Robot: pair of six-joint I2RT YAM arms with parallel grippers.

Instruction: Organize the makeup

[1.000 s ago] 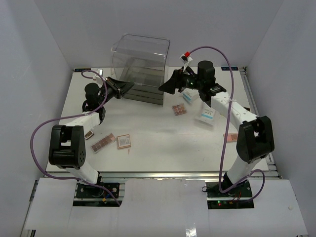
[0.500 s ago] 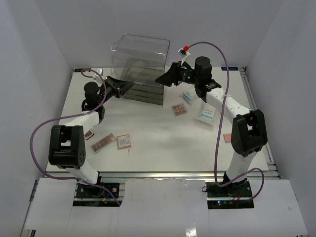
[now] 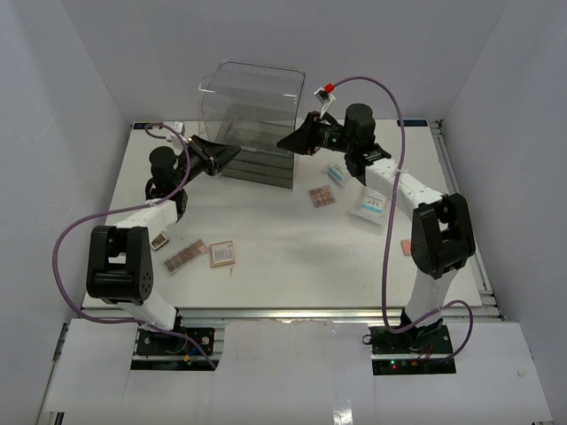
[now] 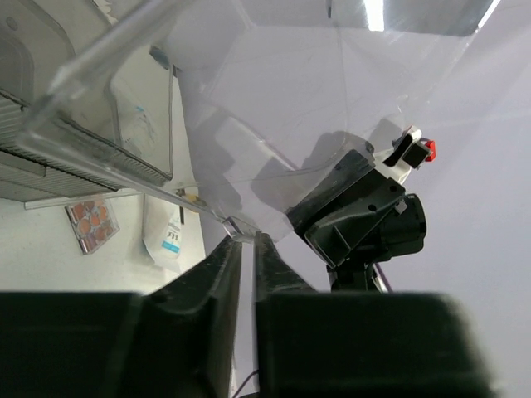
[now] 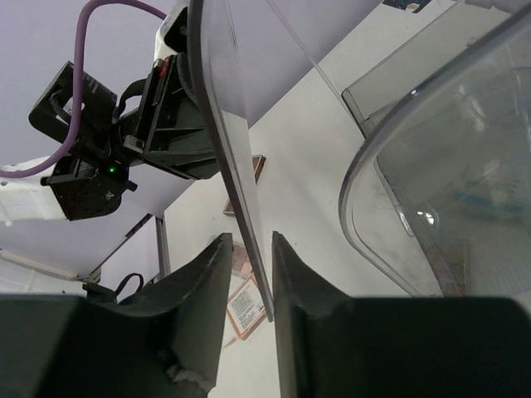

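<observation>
The makeup lies loose on the white table (image 3: 283, 257). A brown palette (image 3: 186, 256), an orange palette (image 3: 222, 254) and a small pink one (image 3: 159, 241) lie near left. A pink-brown palette (image 3: 322, 197) and two white-and-blue packets (image 3: 336, 173) (image 3: 370, 205) lie right of centre. My left gripper (image 3: 232, 152) (image 4: 247, 236) is slightly open and opening at the corner of a clear panel (image 4: 236, 224) of the box. My right gripper (image 3: 285, 142) (image 5: 250, 238) is open, its jaws astride that panel's edge (image 5: 228, 124) without clamping it.
The big clear plastic box (image 3: 252, 97) with dark drawers (image 3: 261, 168) stands at the back centre between both grippers. Another orange item (image 3: 405, 246) lies beside the right arm. White walls enclose the table on three sides.
</observation>
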